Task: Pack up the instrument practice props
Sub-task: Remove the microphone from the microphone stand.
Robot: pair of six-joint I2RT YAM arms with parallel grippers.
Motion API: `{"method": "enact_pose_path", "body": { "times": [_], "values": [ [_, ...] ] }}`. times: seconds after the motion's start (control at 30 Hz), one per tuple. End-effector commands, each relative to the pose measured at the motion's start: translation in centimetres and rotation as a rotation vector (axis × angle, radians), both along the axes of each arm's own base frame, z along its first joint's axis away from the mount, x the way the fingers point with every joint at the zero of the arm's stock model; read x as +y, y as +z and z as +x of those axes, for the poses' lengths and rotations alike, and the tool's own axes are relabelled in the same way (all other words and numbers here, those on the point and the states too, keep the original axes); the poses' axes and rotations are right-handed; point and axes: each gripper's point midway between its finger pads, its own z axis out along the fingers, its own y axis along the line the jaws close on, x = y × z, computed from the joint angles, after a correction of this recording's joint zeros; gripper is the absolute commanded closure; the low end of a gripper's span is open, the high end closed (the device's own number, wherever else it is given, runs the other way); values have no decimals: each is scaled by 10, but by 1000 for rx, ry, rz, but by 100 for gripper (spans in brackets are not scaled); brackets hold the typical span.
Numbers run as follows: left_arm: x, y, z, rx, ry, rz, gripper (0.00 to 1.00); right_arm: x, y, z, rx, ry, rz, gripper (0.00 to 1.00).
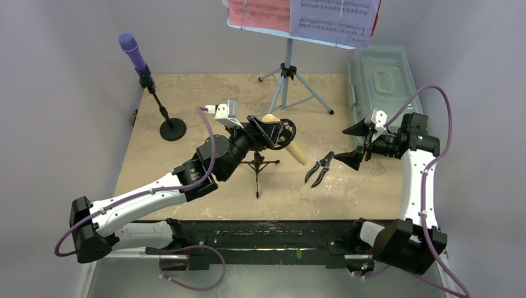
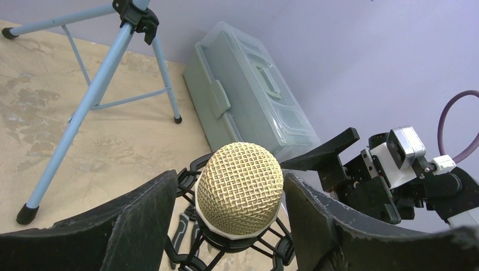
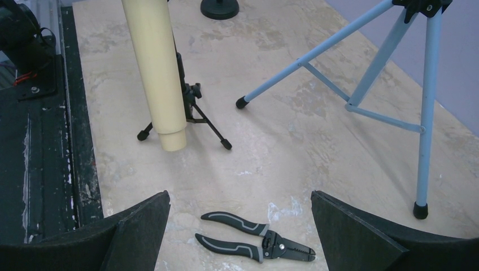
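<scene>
Left pincer (image 2: 229, 183) open around cream microphone (image 2: 238, 169) head, contact unclear; right pincer (image 3: 239, 197) wide.

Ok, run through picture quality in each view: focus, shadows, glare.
Top external: evenly lit and sharp, only soft shadows on the table. Left wrist: cream microphone mesh crisp, left gripper's fingers dark and slightly soft at the frame's bottom. Right wrist: pliers sharp, no glare.
</scene>
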Motion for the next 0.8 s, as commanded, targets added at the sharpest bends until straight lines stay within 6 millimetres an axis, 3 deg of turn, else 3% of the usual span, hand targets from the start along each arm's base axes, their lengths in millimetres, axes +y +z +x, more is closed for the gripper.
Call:
{"method": "enact_pose_path", "body": {
  "times": [0.0, 0.33, 0.53, 0.77],
  "values": [
    [-2, 14, 1, -26, -4, -51, 32, 1, 5, -2, -22, -2, 2, 1],
    [-6, 12, 1, -28, -13, -36, 41, 1, 4, -2, -21, -2, 3, 1],
    [-7, 9, 3, -26, -10, -15, 54, 0, 4, -1, -22, -4, 1, 1],
    [-4, 15, 5, -56, 9, 0, 93, 0, 4, -1, -19, -5, 1, 1]
  ]
}}
